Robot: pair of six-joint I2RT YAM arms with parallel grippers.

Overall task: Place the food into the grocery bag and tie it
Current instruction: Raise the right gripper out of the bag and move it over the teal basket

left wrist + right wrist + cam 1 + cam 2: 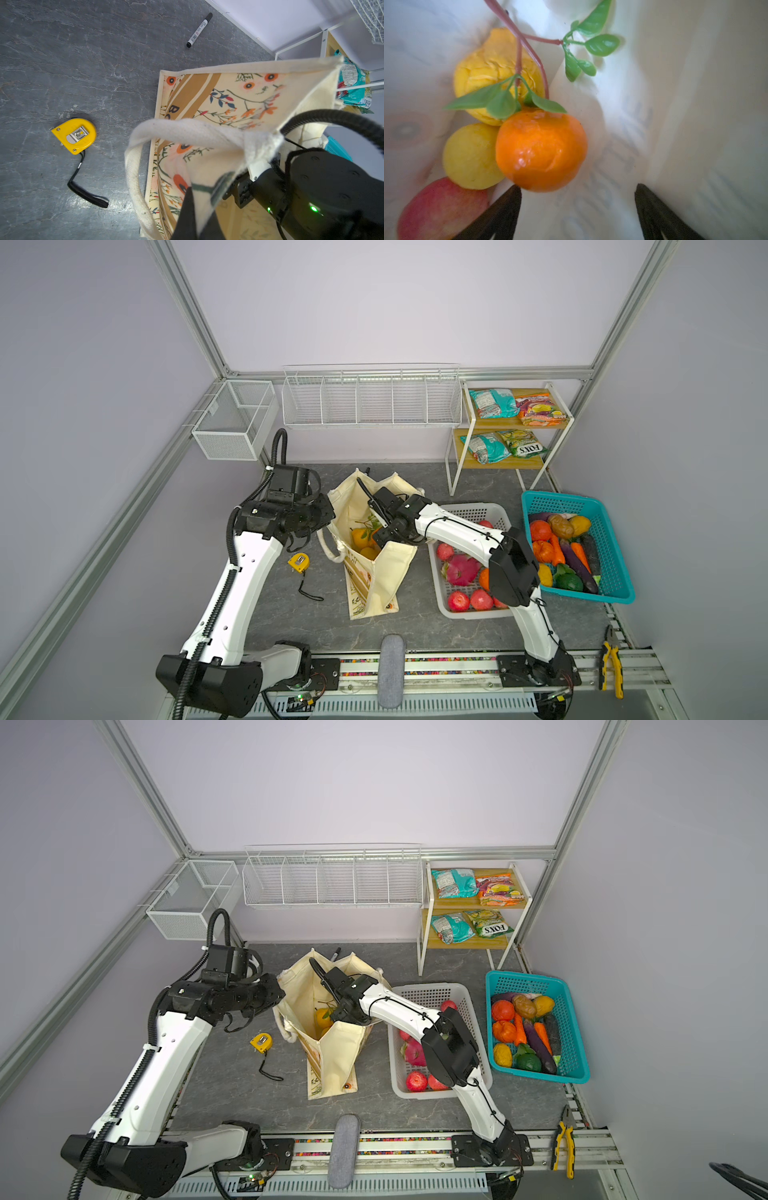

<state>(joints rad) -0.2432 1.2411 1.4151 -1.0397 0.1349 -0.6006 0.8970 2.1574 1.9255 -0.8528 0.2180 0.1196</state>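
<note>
Inside grocery bag [395,568]: right end effector [577,186] spread wide, empty | left end effector [197,218] pinching its rim, tips cloth-hidden

The dark grey marbled tabletop [415,630] carries 6 things. A cream canvas floral tote bag [395,572] stands mid-table. Around it lie:
- a yellow tape measure [298,563] at 9 o'clock
- a black-capped white marker [336,953] at 12
- a white-framed 2-tier wooden shelf rack [519,463] at 1
- a white perforated plastic basket [473,613] at 3
- a teal plastic basket [615,560] beyond that
</note>
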